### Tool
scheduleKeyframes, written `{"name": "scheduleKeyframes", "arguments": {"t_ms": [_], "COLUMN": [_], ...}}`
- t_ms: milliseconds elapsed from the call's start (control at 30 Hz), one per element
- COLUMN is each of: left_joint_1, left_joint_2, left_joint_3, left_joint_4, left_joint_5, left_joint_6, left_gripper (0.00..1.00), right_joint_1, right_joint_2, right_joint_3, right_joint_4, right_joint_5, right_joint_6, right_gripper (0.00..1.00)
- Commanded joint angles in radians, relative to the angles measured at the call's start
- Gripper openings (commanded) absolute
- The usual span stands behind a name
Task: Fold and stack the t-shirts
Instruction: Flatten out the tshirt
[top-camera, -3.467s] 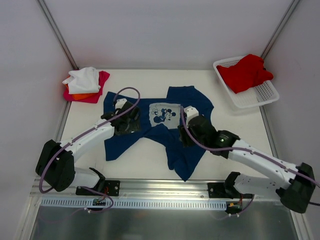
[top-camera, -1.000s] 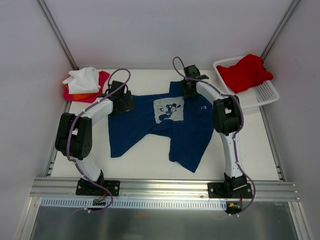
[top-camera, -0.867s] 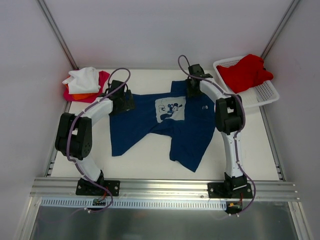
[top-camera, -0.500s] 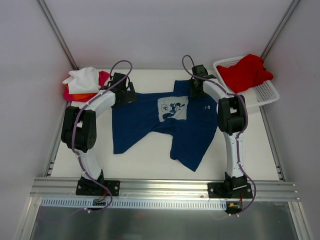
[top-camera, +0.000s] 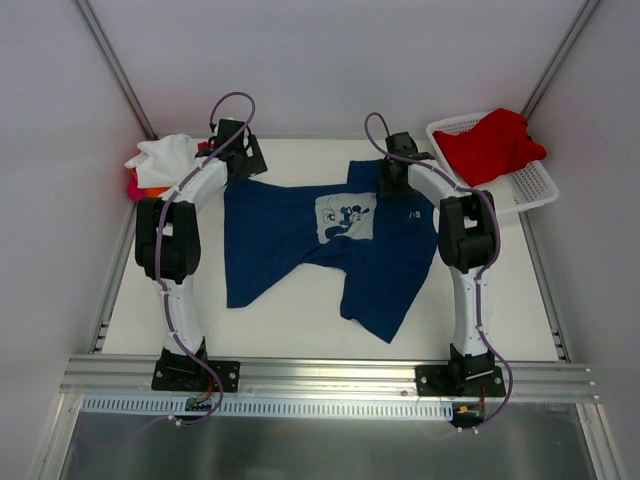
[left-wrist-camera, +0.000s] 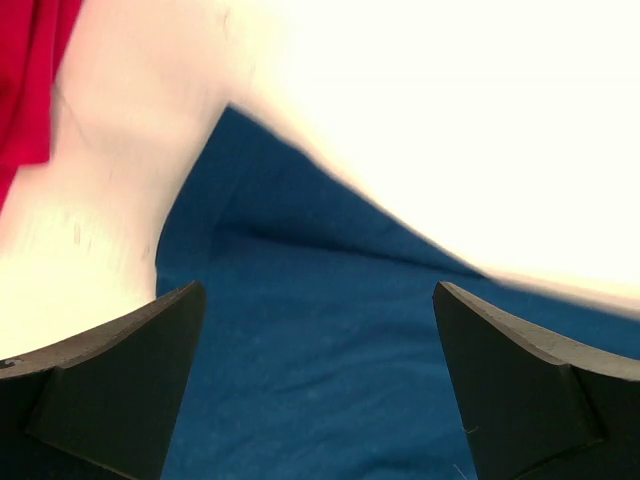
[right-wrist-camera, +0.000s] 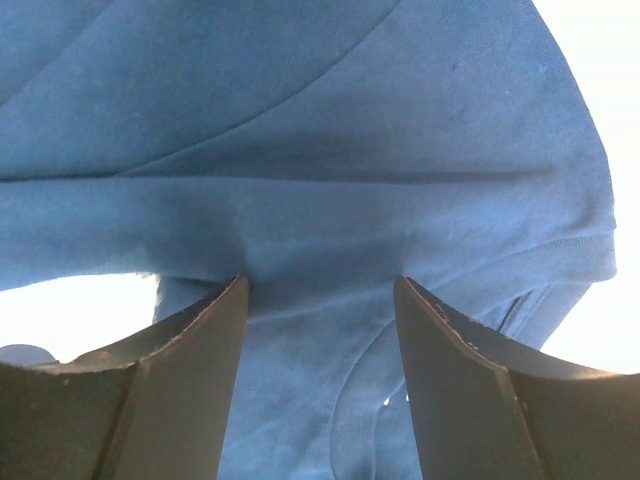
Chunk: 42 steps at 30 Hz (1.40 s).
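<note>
Creased navy blue t-shirt (right-wrist-camera: 330, 130), hand (right-wrist-camera: 320, 288) over it, jaws parted

Navy blue t-shirt (top-camera: 290, 225), white cartoon print (top-camera: 346, 215) on it. Red t-shirt (top-camera: 490, 145) at 2 o'clock in a white lattice basket (top-camera: 530, 188), white t-shirt (top-camera: 165, 155) at 10.

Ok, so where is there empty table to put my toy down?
Two bare patches of table: the near strip between the navy t-shirt and the front rail, and the right side between the right arm and the table edge, below the basket. The far left corner is crowded with the pile of t-shirts.
</note>
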Motion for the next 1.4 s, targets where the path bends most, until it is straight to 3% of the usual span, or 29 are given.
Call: {"name": "scheduleKeyframes", "arguments": {"t_ms": [0,200,333,633,1367], "left_joint_1": [0.03,0.05,0.05,-0.013,-0.008], "left_joint_2": [0.043,0.122,0.087,-0.14,0.115], "left_joint_3": [0.094,0.169,0.117,-0.242,-0.08], "left_joint_4": [-0.002,-0.005,-0.01,-0.013,-0.011], "left_joint_5": [0.001,0.065,0.121,0.121,0.171], "left_joint_6": [0.034,0.022,-0.006,-0.05,-0.04], "left_gripper": [0.99,0.99,0.99,0.99,0.99], "right_joint_1": [0.009,0.015,0.041,0.168,0.308], "right_joint_2": [-0.109,-0.178,-0.223,-0.381,-0.592], "right_joint_3": [0.011,0.04,0.054,-0.159,-0.484], "right_joint_4": [-0.036,-0.092,-0.145,-0.147,-0.136], "right_joint_5": [-0.017,-0.034,-0.028,-0.006,-0.095], "right_joint_6": [-0.006,-0.002,-0.006,0.067,0.205], "right_gripper": [0.63,0.64,0.63,0.64,0.64]}}
